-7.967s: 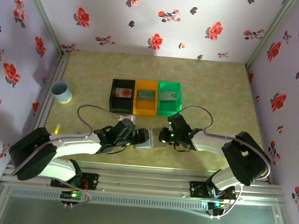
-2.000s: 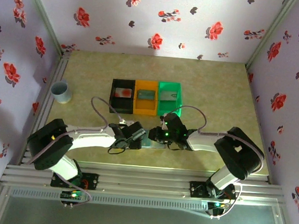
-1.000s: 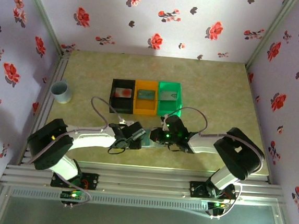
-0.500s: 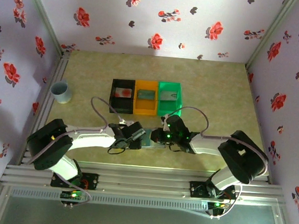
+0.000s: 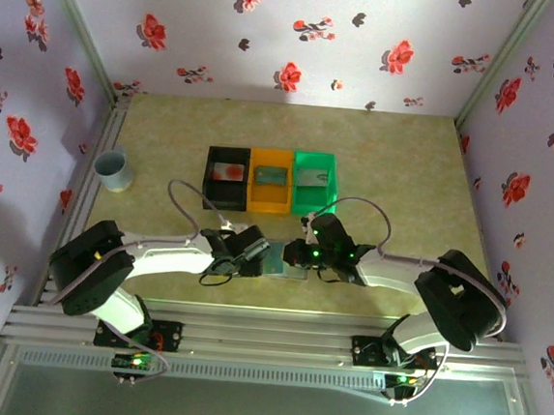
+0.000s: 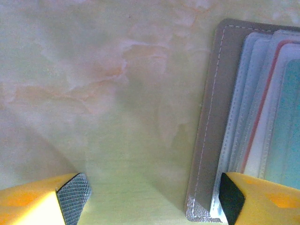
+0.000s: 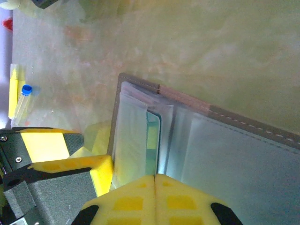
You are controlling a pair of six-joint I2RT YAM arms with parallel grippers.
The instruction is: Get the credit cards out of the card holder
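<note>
Card holder (image 7: 225, 150) between parted left jaws and closed right jaws

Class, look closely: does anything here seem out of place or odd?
A small clear tube with a blue cap lies on its side on the marbled table, foreign to the card job. The open grey card holder lies flat.
</note>
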